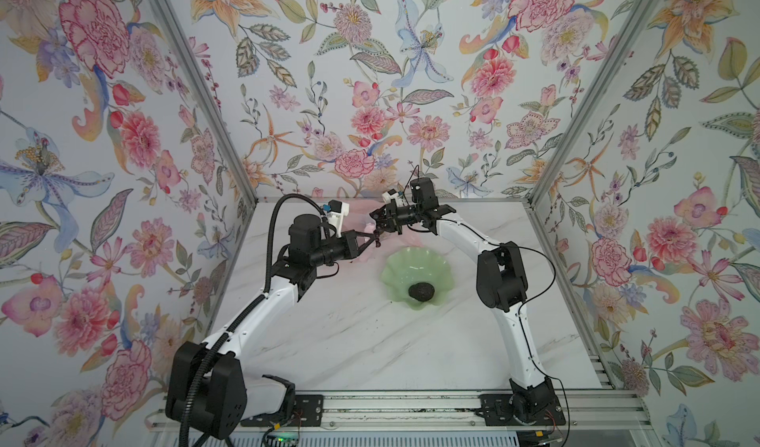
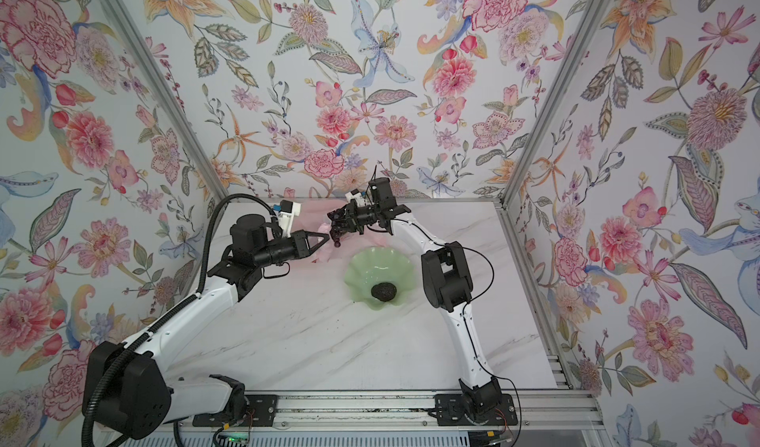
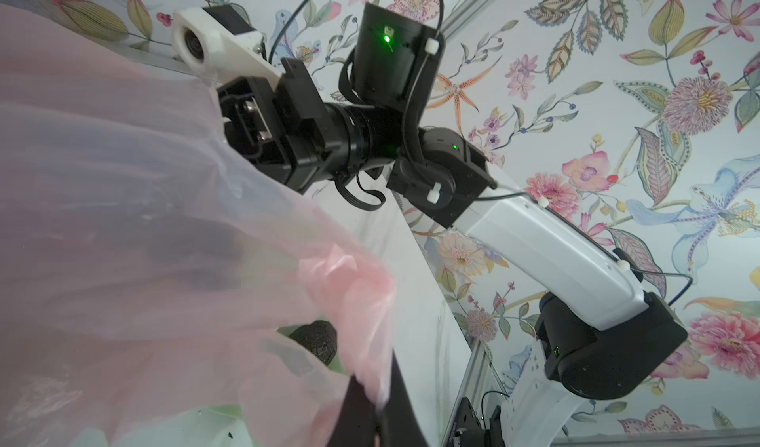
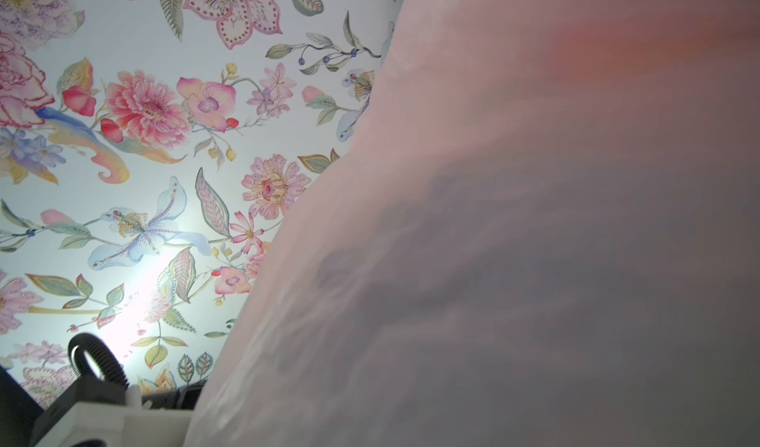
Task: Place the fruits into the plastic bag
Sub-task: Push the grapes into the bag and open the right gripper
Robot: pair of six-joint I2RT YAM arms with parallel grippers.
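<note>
- Pinches the bag (image 3: 123, 185) rim with the left tool (image 1: 371, 238), jaws together on a bunched fold of film, held up above the surface (image 1: 349, 342) at the far middle.
- Thin, limp, translucent pink film: nearly weightless, crinkly, slippery, likely to sag shut or tear if tugged. Best taken at the rim or a handle loop, bunched in several layers, as here.
- Shows dim dark shapes and an orange glow through the film in the wrist views, probably fruits already inside; cannot tell which.
- Reaches the right tool (image 1: 376, 227) to the bag mouth, just beside the left tool. Fingers hidden behind film in the left wrist view, but part open; cannot tell whether clamped on something.
- One dark fruit (image 1: 419, 292) alone in the dish (image 1: 394, 270), just right of the bag and nearer the arm bases, apart from both tools.
- Small, round, rough-skinned, seemingly hard and light: little risk of crushing, some risk of rolling on the smooth curved dish. Best gripped across the middle from above, with jaws set wider than the fruit first.
- Needs the bag mouth wide and low near the dish, judging by the soft rim, before that fruit goes in.
</note>
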